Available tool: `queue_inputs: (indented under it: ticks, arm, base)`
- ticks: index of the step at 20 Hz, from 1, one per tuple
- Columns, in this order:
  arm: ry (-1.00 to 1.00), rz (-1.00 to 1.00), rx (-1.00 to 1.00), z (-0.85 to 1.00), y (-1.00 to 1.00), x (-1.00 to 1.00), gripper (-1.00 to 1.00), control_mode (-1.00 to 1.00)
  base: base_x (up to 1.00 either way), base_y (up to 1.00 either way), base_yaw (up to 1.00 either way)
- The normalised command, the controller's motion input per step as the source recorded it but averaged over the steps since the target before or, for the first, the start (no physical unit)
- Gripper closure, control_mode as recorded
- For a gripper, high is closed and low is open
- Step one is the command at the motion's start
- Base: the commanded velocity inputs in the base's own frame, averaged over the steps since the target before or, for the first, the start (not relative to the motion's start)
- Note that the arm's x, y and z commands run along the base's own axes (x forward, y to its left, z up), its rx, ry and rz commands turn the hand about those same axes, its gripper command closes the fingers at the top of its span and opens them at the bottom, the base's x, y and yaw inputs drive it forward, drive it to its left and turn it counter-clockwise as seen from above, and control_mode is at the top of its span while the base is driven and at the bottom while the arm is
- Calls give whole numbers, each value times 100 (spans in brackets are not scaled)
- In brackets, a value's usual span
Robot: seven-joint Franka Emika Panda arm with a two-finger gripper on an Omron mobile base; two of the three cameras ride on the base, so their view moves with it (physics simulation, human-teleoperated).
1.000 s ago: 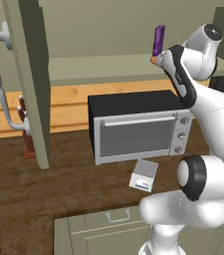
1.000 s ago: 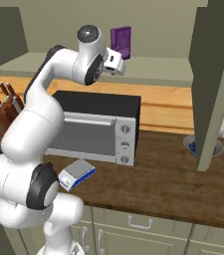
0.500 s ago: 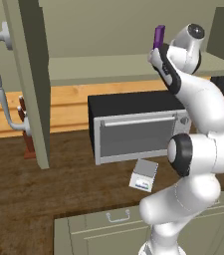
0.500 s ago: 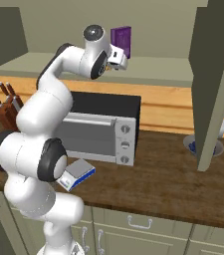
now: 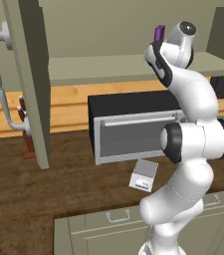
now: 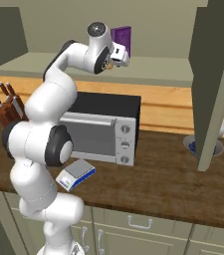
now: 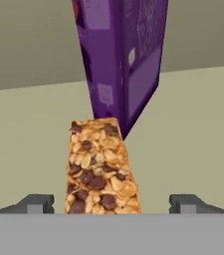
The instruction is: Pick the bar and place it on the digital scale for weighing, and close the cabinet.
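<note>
we are working at the open cabinet (image 5: 29,84), its doors swung wide with the long handle (image 5: 1,79) showing on the left one, and the shelf (image 6: 153,69) inside is where the arm is reaching. below it the worktop (image 6: 163,184) is carrying the toaster oven (image 6: 101,127), a knife block (image 6: 6,107), and the scale (image 6: 75,174), which is sitting near the front edge just in front of the oven. on the shelf a purple box (image 7: 121,55) is standing upright, and the bar (image 7: 101,169) is lying flat just in front of it, its far end close to the box's corner; we cannot tell whether they are touching.

the end effector (image 7: 112,203) is lined up over the bar's near end, one fingertip (image 7: 34,203) well clear on one side and the other just as clear on the other side. the jaws are standing apart with nothing between the pads but the bar, so we are not gripping anything yet.

we judge the step in hand to be the grasp. to do it well we are aiming to keep the bar centred between the tips, pushing forward a little so the pads are catching more of its length rather than just the end, and stopping short of the box so we are not nudging it over. we are closing evenly across the bar's narrow width, since it looks crumbly and flat. then we are planning to lift straight off the shelf before carrying it down to the scale.
</note>
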Motion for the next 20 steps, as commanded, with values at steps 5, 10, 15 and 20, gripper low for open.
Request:
queue_inputs:
  ticks: [5, 10, 15, 20]
  arm:
    - [13, 0, -6, -64, 0, -11, 100, -100]
    - [2, 2, -6, -69, 1, -87, 100, -100]
    - [-13, 8, -4, -44, 5, -100, 100, -100]
    - [-21, 11, -2, -33, 16, -100, 100, -100]
  base:
    - [0, 0, 0]
    - [0, 0, 0]
    - [0, 0, 0]
    - [0, 0, 0]
